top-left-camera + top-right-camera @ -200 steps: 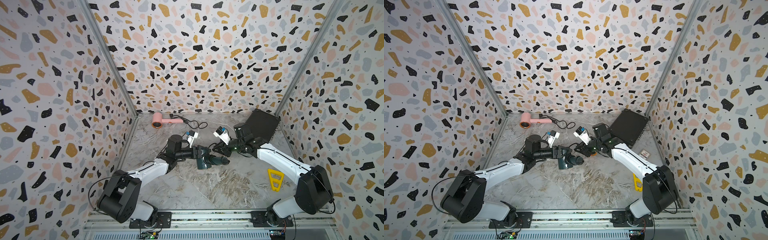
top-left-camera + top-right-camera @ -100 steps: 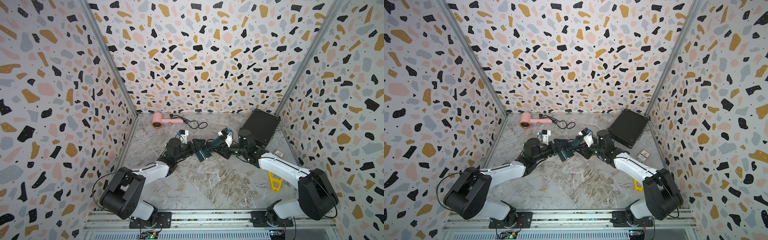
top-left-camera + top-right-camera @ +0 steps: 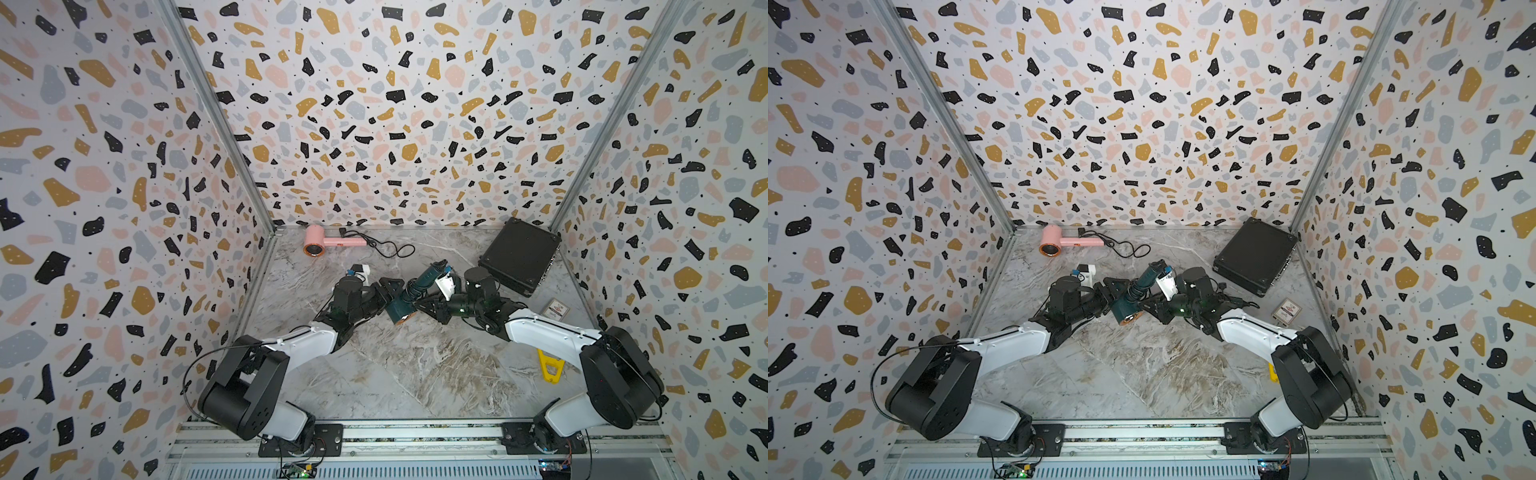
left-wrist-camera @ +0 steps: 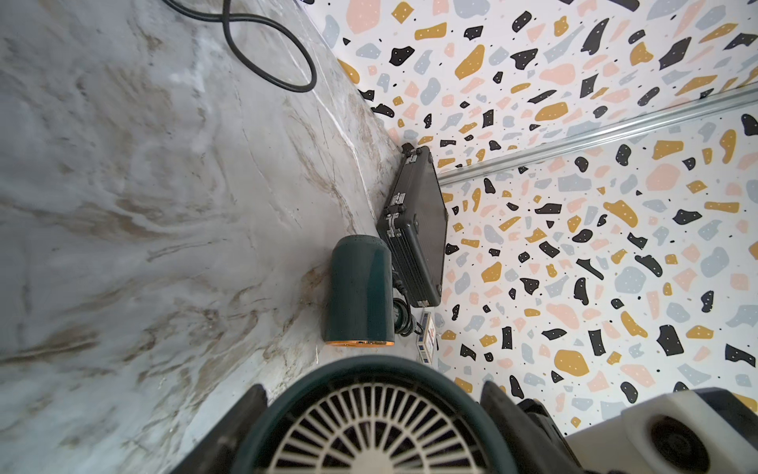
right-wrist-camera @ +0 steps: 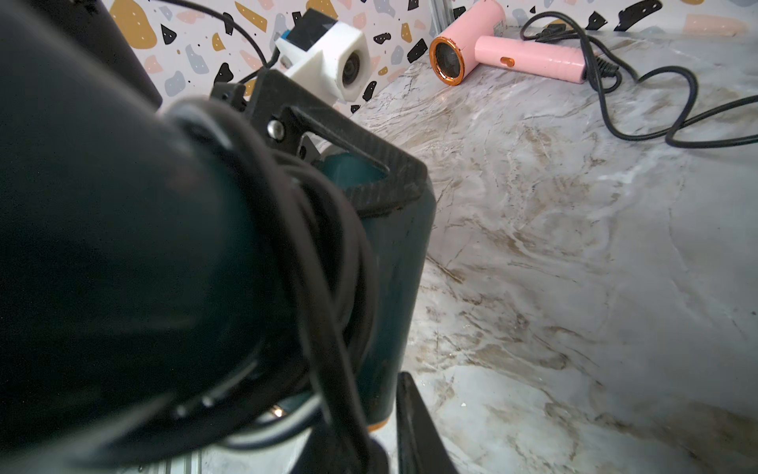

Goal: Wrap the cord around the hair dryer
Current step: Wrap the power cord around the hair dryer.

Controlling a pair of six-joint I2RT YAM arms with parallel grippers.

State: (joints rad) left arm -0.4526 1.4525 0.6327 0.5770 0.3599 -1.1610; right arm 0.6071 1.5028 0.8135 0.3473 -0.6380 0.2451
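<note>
A dark teal hair dryer [image 3: 397,309] [image 3: 1123,309] with an orange nozzle rim hangs mid-table between both grippers, handle pointing up and back. Its black cord [image 3: 412,289] is coiled round the handle, and the coils [image 5: 328,246] show large in the right wrist view beside the barrel [image 5: 389,287]. My left gripper [image 3: 390,293] [image 4: 379,410] is shut on the barrel's rear end, one jaw on each side of the white intake grille [image 4: 381,427]. From the right, my right gripper [image 3: 422,305] [image 5: 369,443] is shut on a cord strand running down between its jaws.
A pink hair dryer [image 3: 320,243] lies at the back left, its black cord [image 3: 390,249] loose. A black case [image 3: 519,257] sits back right, with a small card box [image 3: 557,309] and a yellow tool [image 3: 548,365] along the right wall. Another teal barrel [image 4: 359,291] shows beside the case.
The dryer has been turned between the grippers; its handle pointed right along the table and now points up and back. The right wrist swung from the case side toward the front.
</note>
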